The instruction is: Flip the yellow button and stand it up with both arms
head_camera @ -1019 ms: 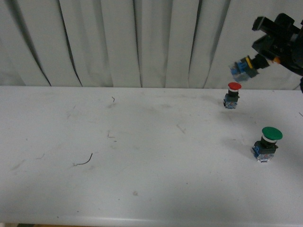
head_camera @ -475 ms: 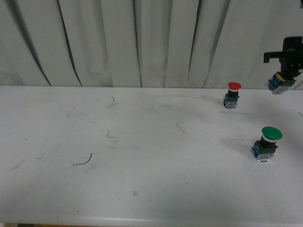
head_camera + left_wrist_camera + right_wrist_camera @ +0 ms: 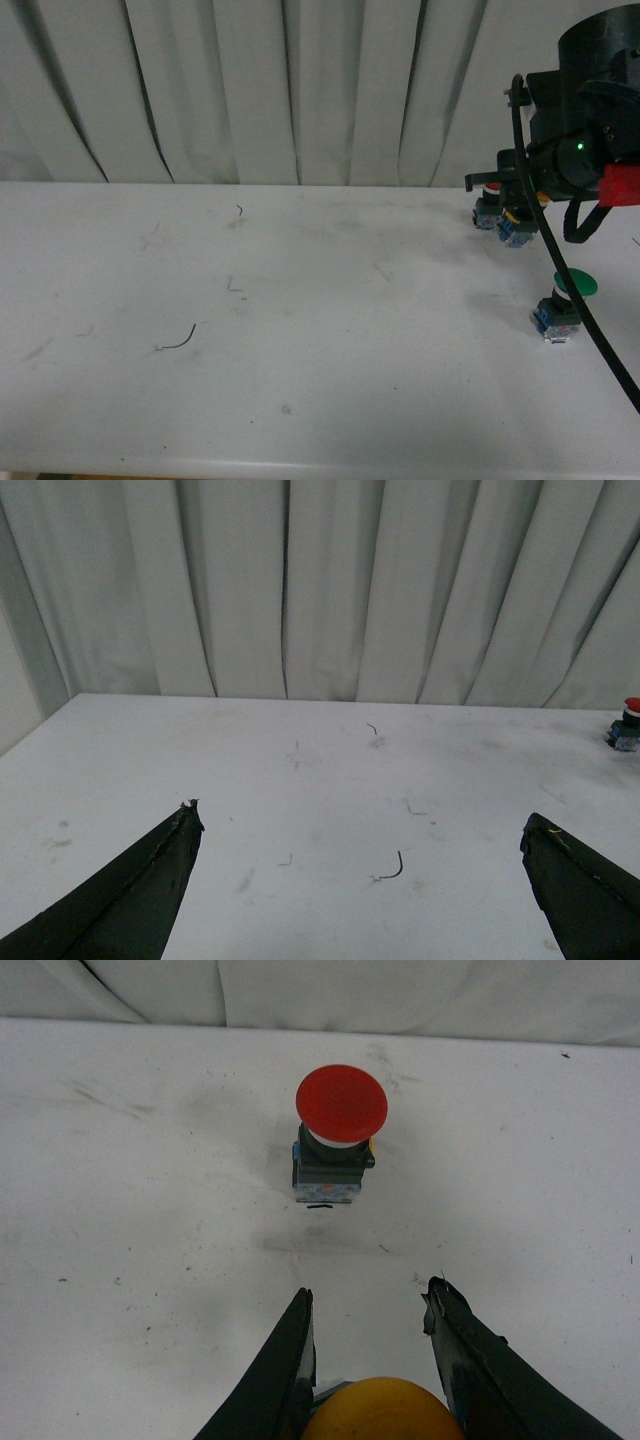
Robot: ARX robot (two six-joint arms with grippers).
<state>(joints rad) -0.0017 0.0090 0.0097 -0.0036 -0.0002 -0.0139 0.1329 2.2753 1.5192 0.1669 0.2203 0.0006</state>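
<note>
Beside red button (image 3: 486, 212) now: yellow button (image 3: 517, 229).

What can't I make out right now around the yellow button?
Yellow button: right wrist view shows only its cap, cut by the frame edge; in front view the right arm hides the cap, and contact with the table is unclear.
Red button: front view, cap behind that arm.
Green button: front view, crossed by a cable.
Left gripper: outside front view.

The right arm (image 3: 590, 90) hides part of the red button (image 3: 484, 212); the right wrist view's edge cuts off the yellow button (image 3: 380, 1415)
</note>
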